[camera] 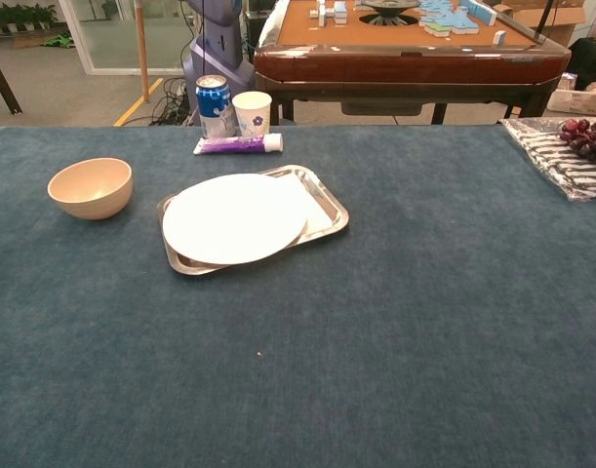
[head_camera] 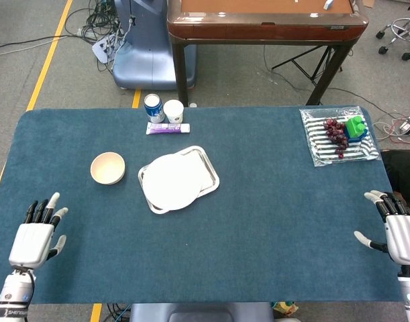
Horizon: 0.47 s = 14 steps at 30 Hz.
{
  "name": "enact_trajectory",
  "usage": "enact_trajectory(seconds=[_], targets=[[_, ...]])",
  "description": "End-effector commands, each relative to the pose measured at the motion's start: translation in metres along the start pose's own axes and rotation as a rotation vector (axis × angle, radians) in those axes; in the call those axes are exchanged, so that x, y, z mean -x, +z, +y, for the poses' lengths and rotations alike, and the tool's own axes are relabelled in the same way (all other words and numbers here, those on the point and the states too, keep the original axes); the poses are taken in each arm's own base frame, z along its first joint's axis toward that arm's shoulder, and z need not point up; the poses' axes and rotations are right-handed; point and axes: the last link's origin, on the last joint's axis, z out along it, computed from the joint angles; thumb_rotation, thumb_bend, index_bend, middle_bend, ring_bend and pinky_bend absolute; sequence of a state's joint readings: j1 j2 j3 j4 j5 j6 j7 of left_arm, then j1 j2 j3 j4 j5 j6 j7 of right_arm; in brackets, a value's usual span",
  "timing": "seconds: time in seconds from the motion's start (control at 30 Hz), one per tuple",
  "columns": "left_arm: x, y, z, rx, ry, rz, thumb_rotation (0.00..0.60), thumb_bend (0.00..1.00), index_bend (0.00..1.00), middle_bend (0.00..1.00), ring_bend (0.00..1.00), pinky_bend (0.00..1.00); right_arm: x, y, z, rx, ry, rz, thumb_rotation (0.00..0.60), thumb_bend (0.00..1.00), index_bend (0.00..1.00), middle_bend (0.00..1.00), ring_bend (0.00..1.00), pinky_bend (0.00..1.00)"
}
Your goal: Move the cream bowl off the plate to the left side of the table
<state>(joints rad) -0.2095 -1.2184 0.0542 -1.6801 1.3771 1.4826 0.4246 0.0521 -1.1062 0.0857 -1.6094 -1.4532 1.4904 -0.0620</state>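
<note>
Both hands are in the air above the near edge of the blue-covered bench, seen only in the head view; the left hand is above the near-left corner with its fingers spread and nothing in it; the right hand is above the near-right edge, thumb out to the side, fingers apart and empty. One cream bowl stands upright on the cloth on the left side, just beside the metal tray and apart from it; the white plate lies on that tray, overhanging its near-left rim. Behind these, at the far edge, a blue can and a paper cup stand side by side, with a purple tube lying flat in front of them. At the far-right corner a striped clear bag carries dark grapes and a green object that may be a small toy or box, though the view is too coarse to say.
</note>
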Motion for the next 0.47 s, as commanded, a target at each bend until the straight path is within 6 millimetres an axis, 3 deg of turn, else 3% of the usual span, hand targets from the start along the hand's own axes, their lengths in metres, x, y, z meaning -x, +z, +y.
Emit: enact_trajectory(seconds=[0.03,0.47], targets=[[0.000,-0.026,-0.008,-0.014,-0.071,-0.006,0.600,0.34,0.24,0.03,0.00,0.00,0.000,0.000,0.000,0.001,-0.001,0.001,0.600,0.00,0.24,0.23,0.15,0.34],[-0.004,-0.035,-0.020,-0.027,-0.075,0.004,0.600,0.34,0.26,0.05,0.01,0.02,0.005,0.008,-0.002,-0.008,-0.005,-0.026,0.600,0.00,0.24,0.23,0.15,0.34]])
